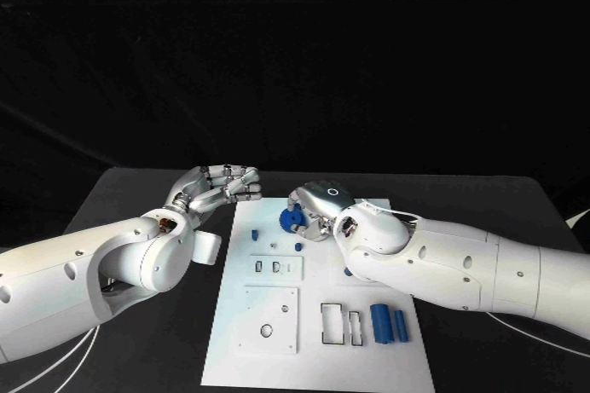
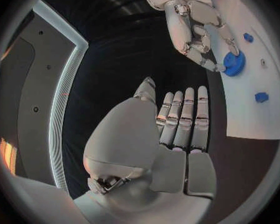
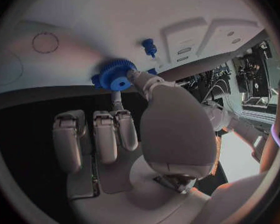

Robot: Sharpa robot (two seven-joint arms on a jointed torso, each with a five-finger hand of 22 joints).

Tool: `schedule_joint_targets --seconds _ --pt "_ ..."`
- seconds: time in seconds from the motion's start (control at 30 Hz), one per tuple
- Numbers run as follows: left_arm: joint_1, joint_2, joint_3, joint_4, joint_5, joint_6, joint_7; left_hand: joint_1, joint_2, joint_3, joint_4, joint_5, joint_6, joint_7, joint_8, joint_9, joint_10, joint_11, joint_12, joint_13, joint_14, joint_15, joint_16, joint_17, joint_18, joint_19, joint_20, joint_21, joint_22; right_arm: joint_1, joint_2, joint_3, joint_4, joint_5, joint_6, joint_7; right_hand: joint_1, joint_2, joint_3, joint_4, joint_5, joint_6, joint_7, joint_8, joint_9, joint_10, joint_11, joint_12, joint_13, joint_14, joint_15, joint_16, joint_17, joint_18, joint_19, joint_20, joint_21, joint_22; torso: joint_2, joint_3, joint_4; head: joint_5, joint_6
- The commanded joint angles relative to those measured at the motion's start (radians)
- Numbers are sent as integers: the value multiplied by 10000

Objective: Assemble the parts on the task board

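Pinching a blue gear [image 1: 292, 219] over the board [image 1: 277, 359], the right hand [image 1: 315, 207] works while the left hand [image 1: 219, 188] hangs curled, holding nothing.

The left hand [image 1: 222, 188] hovers near the table's far edge, fingers curled in, holding nothing. The right hand [image 1: 314, 210] pinches a blue gear [image 1: 292, 218] over the board's far end.

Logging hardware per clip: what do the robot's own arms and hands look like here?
Both arms are bulky, rounded glossy white shells with small dark screw holes. Thin white cables trail beside the left arm. The left hand and right hand are silver metal with segmented fingers; the right hand's back carries a dark panel with a small white ring mark.
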Motion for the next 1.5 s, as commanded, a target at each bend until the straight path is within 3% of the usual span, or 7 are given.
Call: schedule_joint_targets --seconds 0.03,0.13,0.27,0.57,1.07,1.23,1.5 --pt "19 24 9 17 14 149 62 0 81 -77 10 -64 -67 122 -37 9 -76 28 -22 -4 -81 -20 -65 10 88 -22 65 -47 -15 -26 47 -22 -57 -76 275 3 -291 -59 -72 -26 -450 -378 23 -317 -156 25 176 -134 1492 1041 127 62 2634 -141 1064 67 45 2633 3 -6 -3 -4 -5" --pt "19 24 9 16 14 151 57 0 81 -77 10 -64 -67 122 -37 9 -76 28 -22 -4 -81 -20 -66 10 88 -22 65 -47 -15 -29 67 -27 -98 6 340 36 -583 -67 -377 11 -916 -790 143 -606 -345 -90 291 -241 1379 1041 231 62 2634 -141 1064 165 45 2633 4 -4 -1 -4 -5" --pt "19 22 9 12 14 150 52 0 81 -80 9 -65 -68 123 -38 11 -77 30 -21 -4 -91 -17 -74 10 87 -25 66 -51 -18 -30 57 -31 -126 144 437 57 -879 -29 -817 174 -1098 -907 198 -716 -495 -149 355 -289 1325 1041 297 62 2634 -141 1064 248 45 2633 -3 -6 -2 -6 -6" --pt "19 14 9 5 14 137 46 -2 82 -86 10 -66 -71 128 -42 13 -81 34 -21 -3 -108 -11 -91 11 84 -33 69 -59 -24 -30 2 -34 -193 795 861 142 -1348 239 -1466 804 -816 -712 171 -658 -657 -109 341 -242 1367 1041 297 62 2634 -141 1064 267 45 2633 -7 0 -19 10 -6" --pt "19 -13 9 7 14 133 41 -2 82 -86 10 -66 -71 128 -42 13 -81 34 -21 -3 -108 -11 -91 11 84 -33 69 -59 -24 -28 -237 -36 -160 1140 938 103 -1418 331 -1484 962 -696 -651 151 -634 -688 -79 324 -213 1395 1041 280 62 2634 -141 1064 253 45 2633 4 11 -3 0 -5" --pt "19 -28 9 6 14 130 41 -2 82 -86 10 -66 -71 128 -42 13 -81 34 -21 -3 -108 -11 -91 11 84 -33 69 -59 -24 -28 -498 -36 145 1125 624 133 -1389 342 -1469 979 -606 -621 141 -622 -698 -62 314 -198 1411 1041 272 62 2634 -141 1064 246 45 2633 4 13 -10 18 -17" --pt "18 -59 8 -9 14 135 47 -2 95 -93 10 -62 -77 139 -49 20 -89 46 -21 -3 -123 -4 -116 19 83 -40 74 -72 -35 62 -1703 45 1318 1461 -355 372 -1190 338 -1352 942 -403 -509 103 -576 -731 15 276 -131 1480 1041 240 62 2634 -141 1064 218 45 2633 -19 9 -39 -15 3"
